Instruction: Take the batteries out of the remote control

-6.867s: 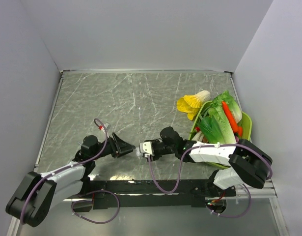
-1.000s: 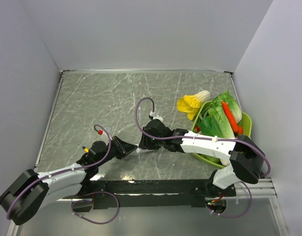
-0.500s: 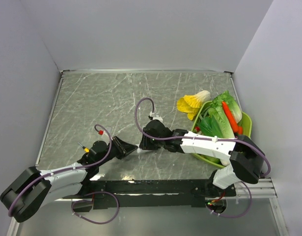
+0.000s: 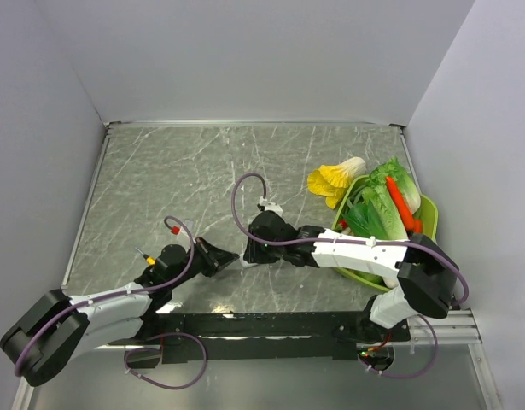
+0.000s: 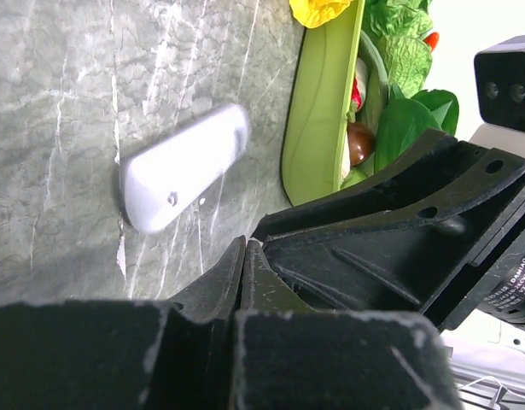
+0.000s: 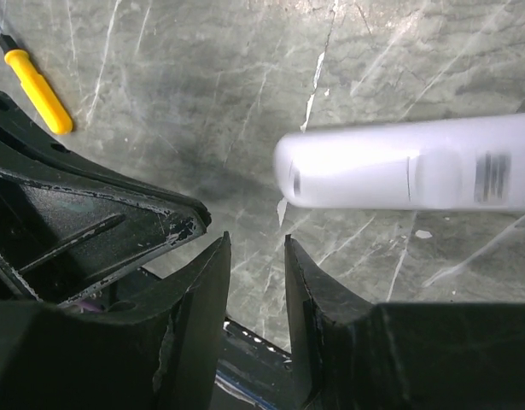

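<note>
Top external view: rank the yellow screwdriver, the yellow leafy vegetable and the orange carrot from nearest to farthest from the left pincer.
From the left pincer:
1. yellow screwdriver, just to its left.
2. yellow leafy vegetable, further back on the right.
3. orange carrot, in the green tray, farthest right.

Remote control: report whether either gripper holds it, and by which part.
Neither holds it. The remote control is in the air beyond the right gripper, whose narrow gap is empty; the left gripper is shut on nothing.
</note>
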Robot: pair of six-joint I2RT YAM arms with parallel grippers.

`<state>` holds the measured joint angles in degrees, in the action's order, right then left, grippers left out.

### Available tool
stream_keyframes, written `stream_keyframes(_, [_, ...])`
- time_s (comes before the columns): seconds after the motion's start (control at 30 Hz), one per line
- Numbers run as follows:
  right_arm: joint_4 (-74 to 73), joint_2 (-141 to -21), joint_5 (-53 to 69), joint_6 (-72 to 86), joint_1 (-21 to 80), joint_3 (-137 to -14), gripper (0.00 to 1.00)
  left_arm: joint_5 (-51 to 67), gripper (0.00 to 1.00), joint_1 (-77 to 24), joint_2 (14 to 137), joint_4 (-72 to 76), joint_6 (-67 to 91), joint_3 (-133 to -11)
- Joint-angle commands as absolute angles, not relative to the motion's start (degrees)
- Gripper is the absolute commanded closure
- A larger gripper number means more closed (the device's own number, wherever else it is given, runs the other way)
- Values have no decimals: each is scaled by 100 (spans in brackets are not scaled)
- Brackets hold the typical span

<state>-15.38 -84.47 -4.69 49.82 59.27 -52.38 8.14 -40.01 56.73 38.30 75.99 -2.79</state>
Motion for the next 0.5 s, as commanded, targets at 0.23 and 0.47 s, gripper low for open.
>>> stream_keyframes(0.23, [-2177,-8577,-1168,4413,5941,-5738,57,211,66,-4025,5485,2646,7726,149])
stream_keyframes(0.47, [-2559,-9316,-1257,4596,5941,-6425,56,193,61,-3947,5686,2153,7708,-202])
